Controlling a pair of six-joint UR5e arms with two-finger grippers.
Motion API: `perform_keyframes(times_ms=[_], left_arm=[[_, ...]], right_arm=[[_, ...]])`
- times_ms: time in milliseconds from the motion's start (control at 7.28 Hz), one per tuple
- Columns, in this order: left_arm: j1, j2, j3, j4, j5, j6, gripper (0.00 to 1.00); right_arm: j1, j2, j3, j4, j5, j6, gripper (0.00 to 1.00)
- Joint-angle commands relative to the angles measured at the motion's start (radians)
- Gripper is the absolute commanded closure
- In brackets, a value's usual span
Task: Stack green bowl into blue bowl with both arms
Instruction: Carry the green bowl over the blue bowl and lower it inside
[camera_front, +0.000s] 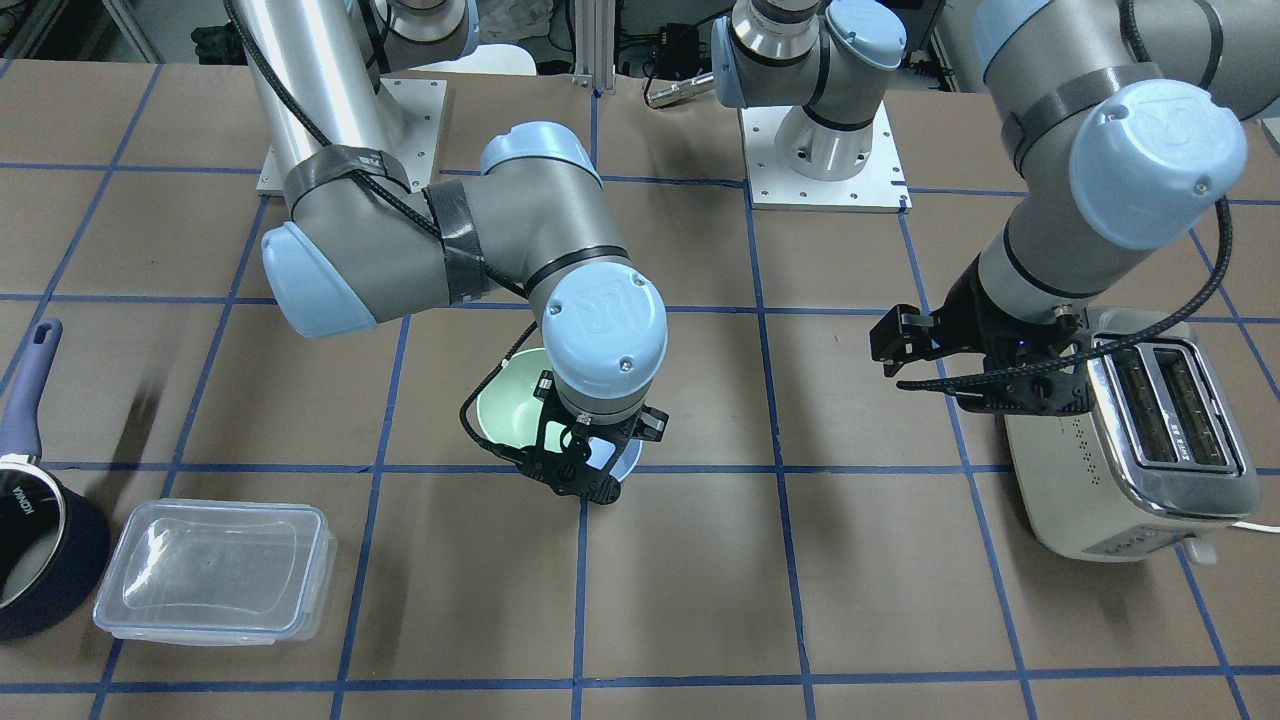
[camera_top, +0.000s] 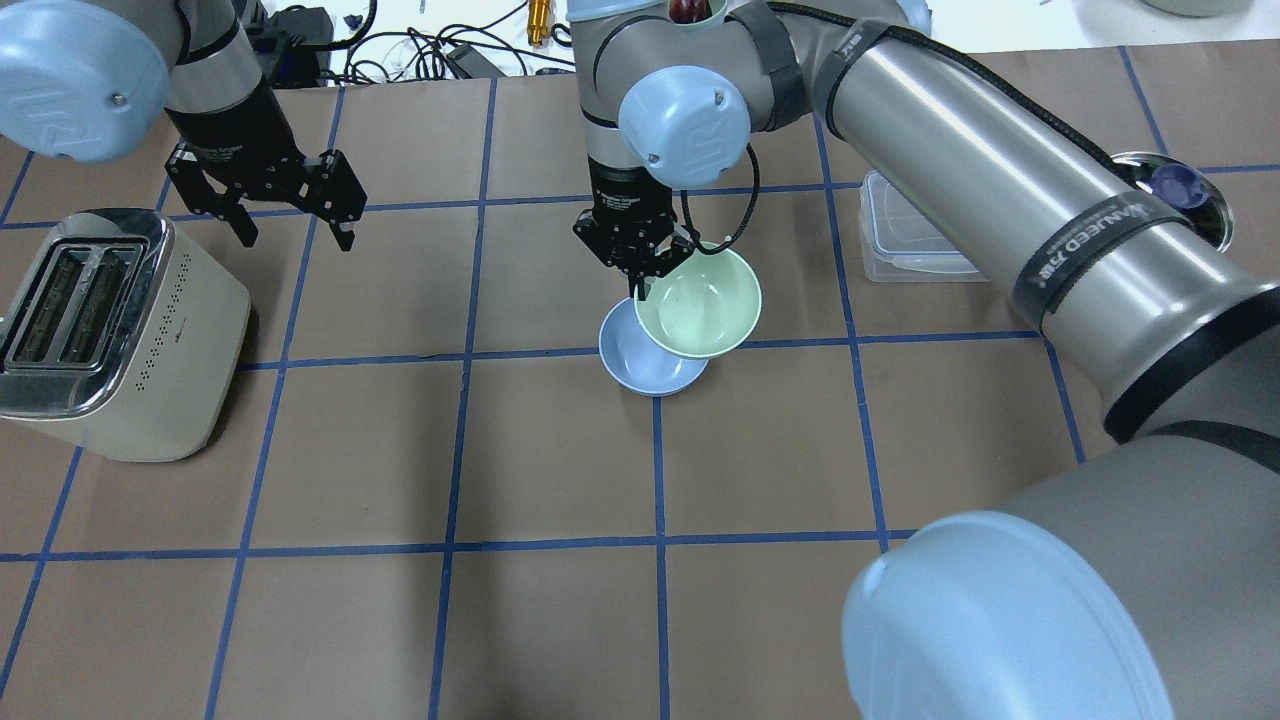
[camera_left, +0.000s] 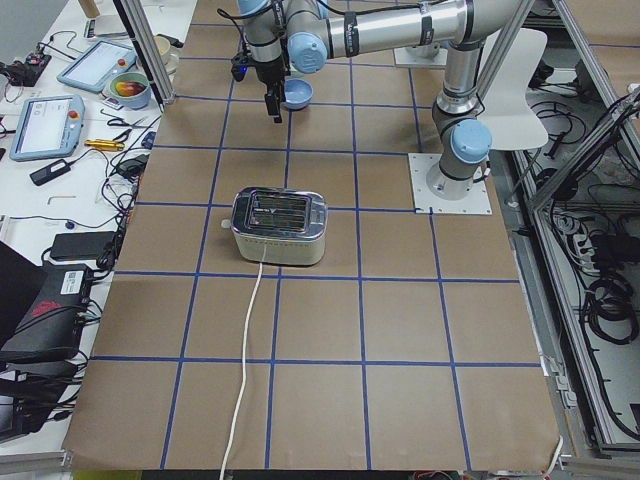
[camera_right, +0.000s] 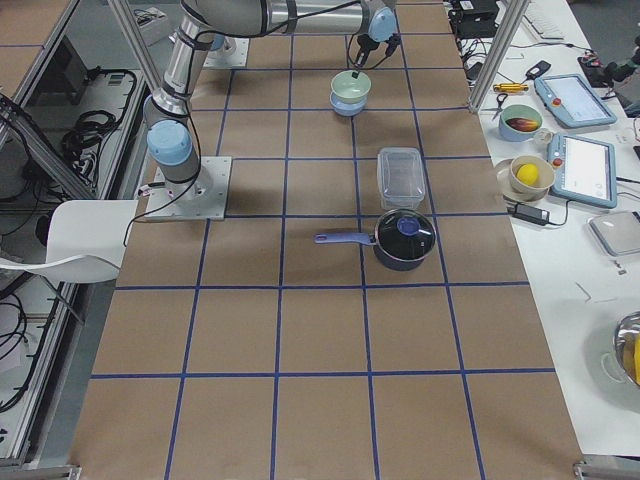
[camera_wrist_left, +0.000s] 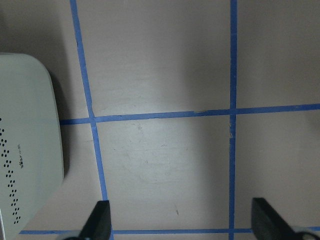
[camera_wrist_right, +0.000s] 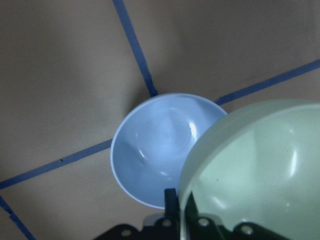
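Note:
My right gripper (camera_top: 640, 285) is shut on the near-left rim of the pale green bowl (camera_top: 700, 300) and holds it tilted just above the table. The green bowl overlaps the far-right edge of the light blue bowl (camera_top: 640, 365), which sits on a blue grid crossing. In the right wrist view the green bowl (camera_wrist_right: 260, 165) covers part of the blue bowl (camera_wrist_right: 150, 150). In the front view the green bowl (camera_front: 510, 405) shows behind my right gripper (camera_front: 580, 465). My left gripper (camera_top: 297, 238) is open and empty, hovering beside the toaster; in its wrist view its fingertips (camera_wrist_left: 100, 220) frame bare table.
A cream and chrome toaster (camera_top: 110, 340) stands at the table's left. A clear plastic lidded container (camera_top: 905, 240) and a dark blue saucepan (camera_front: 40, 540) stand at the right. Brown table with blue tape grid (camera_top: 560, 550).

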Motion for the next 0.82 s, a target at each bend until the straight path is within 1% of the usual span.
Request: perform_keyframes(times_ms=[0, 275, 412, 550, 687], left_arm=[[-0.003, 0.002, -0.017, 0.001, -0.003, -0.004, 0.0], [-0.005, 0.002, -0.017, 0.001, -0.003, -0.006, 0.0], [-0.005, 0.002, -0.017, 0.003, -0.001, -0.006, 0.0], [-0.005, 0.002, -0.017, 0.003, 0.0, -0.006, 0.0], [-0.005, 0.002, -0.014, 0.003, 0.002, -0.007, 0.0]], right_arm=[[0.032, 0.039, -0.002, -0.009, 0.0, 0.031, 1.0], [0.04, 0.051, -0.001, 0.003, 0.0, 0.031, 1.0], [0.041, 0.053, -0.001, 0.001, -0.003, 0.032, 0.35], [0.041, 0.05, -0.002, 0.0, -0.01, 0.032, 0.01], [0.041, 0.047, -0.002, 0.004, -0.009, 0.031, 0.0]])
